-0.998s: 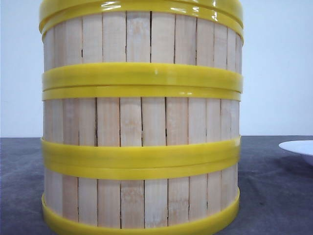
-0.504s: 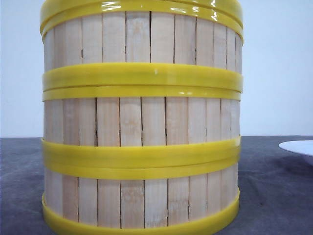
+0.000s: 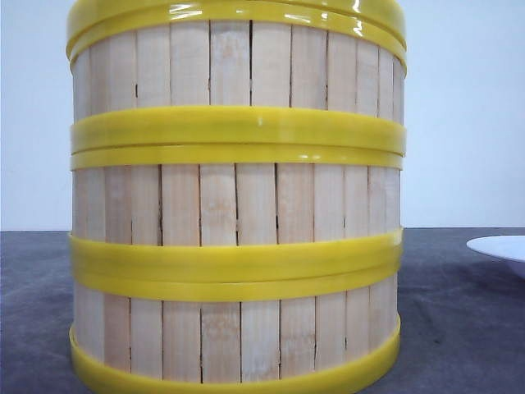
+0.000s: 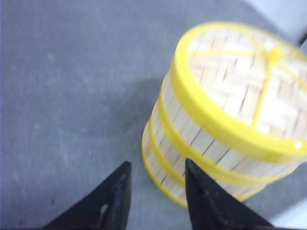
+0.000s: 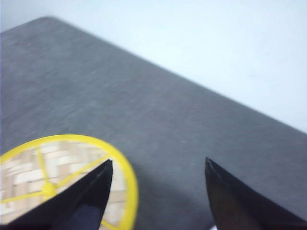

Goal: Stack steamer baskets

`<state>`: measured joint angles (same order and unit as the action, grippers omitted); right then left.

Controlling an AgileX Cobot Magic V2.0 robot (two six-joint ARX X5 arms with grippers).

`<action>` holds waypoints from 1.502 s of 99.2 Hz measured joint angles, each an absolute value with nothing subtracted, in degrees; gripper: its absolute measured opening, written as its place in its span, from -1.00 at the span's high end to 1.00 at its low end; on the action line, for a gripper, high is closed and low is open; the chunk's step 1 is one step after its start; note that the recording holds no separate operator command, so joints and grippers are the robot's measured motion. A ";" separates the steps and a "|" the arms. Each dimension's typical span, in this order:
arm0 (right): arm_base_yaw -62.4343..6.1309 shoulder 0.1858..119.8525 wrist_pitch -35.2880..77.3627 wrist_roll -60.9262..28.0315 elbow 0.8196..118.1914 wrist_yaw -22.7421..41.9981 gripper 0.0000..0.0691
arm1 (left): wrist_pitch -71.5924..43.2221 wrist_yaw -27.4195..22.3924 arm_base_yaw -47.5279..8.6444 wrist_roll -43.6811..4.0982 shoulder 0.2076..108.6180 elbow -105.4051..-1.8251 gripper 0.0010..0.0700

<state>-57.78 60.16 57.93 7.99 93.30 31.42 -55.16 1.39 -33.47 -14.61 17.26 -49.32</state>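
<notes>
almost nothing has moved since a second ago: the steamer baskets (image 3: 236, 205) stand stacked three high on the grey worktop (image 3: 459, 328), with only a hair's shift in the front view. the woven lid (image 4: 249, 86) with its yellow cross sits on top. the white plate (image 3: 499, 246) lies off to the right. the left pincer (image 4: 156, 184) hangs part open and empty beside the stack's foot. the right pincer (image 5: 158, 177) is spread wide, empty, above the lid's edge.
</notes>
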 joint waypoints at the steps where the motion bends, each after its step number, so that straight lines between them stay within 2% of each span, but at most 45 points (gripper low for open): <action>1: -57.84 59.81 57.98 7.99 93.06 31.77 -0.08 | -54.87 1.39 -33.47 -14.59 16.99 -49.32 0.45; 17: -59.55 52.82 57.04 10.00 83.33 34.57 -0.08 | -53.21 1.48 -33.47 -14.37 12.19 -49.32 0.45; 40: -61.47 42.37 52.34 17.08 64.36 34.61 -0.08 | -55.48 1.56 -33.47 -14.37 8.91 -49.30 0.45; 65: -61.47 38.37 50.68 20.27 62.61 34.70 -0.07 | -56.05 1.56 -33.47 -14.37 8.91 -49.15 0.45; 71: -61.47 38.15 50.06 20.43 62.63 34.74 0.09 | -56.05 1.56 -33.47 -14.35 8.91 -49.15 0.46; 75: -61.47 38.15 49.84 20.40 62.63 34.72 0.36 | -56.03 1.56 -33.47 -14.33 8.91 -49.15 0.53; 80: -61.47 38.13 49.87 20.14 62.63 34.72 0.69 | -56.03 1.56 -33.47 -14.26 8.91 -49.15 0.74; 88: -61.47 38.17 49.84 19.99 62.63 34.72 0.89 | -56.01 1.56 -33.47 -14.26 8.91 -49.15 0.92; 104: -61.47 38.15 49.82 19.99 62.63 34.72 0.97 | -56.03 1.56 -33.47 -14.22 8.91 -49.15 0.97; 149: -61.47 38.15 49.82 20.01 62.63 34.70 0.97 | -56.51 1.56 -33.47 -14.39 8.91 -49.15 0.97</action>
